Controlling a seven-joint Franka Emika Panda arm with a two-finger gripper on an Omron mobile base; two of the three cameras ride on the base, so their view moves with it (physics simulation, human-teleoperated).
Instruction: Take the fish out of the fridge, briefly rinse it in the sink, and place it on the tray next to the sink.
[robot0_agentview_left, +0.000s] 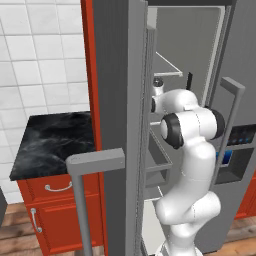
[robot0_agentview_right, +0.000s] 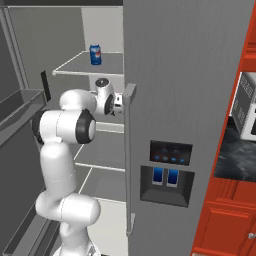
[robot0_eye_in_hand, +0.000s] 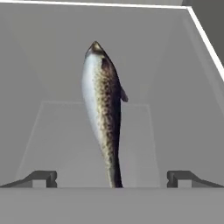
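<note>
A white robot arm reaches into an open grey fridge (robot0_agentview_left: 120, 75), whose left door stands swung out toward the camera with its long bar handle (robot0_agentview_left: 85, 200) in the foreground. The arm bends at a dark-ringed elbow and stretches forward into the pale grey interior, between the shelves. In the hand view, the fish (robot0_eye_in_hand: 105, 109) lies lengthwise on a pale shelf (robot0_eye_in_hand: 57, 131) inside the fridge, its head pointing away toward the back wall and its tail pointing toward the gripper (robot0_eye_in_hand: 112, 178). The fish is silvery on its left side and speckled brown and dark on its right, with a small fin sticking out on the right. The jaws are spread wide and released, one dark tip on either side of the tail at the bottom of that view, apart from the fish and grasping nothing. From the right side, a blue soda can (robot0_agentview_right: 95, 54) stands upright on a higher shelf, above and beyond the arm. The fridge's right door is closed and carries a dark dispenser panel (robot0_agentview_right: 166, 172) with small blue lights. To the left of the fridge, a black marbled surface (robot0_agentview_left: 52, 142) sits on red cabinets (robot0_agentview_left: 60, 220) with silver handles, against a white tiled wall (robot0_agentview_left: 40, 55).
</note>
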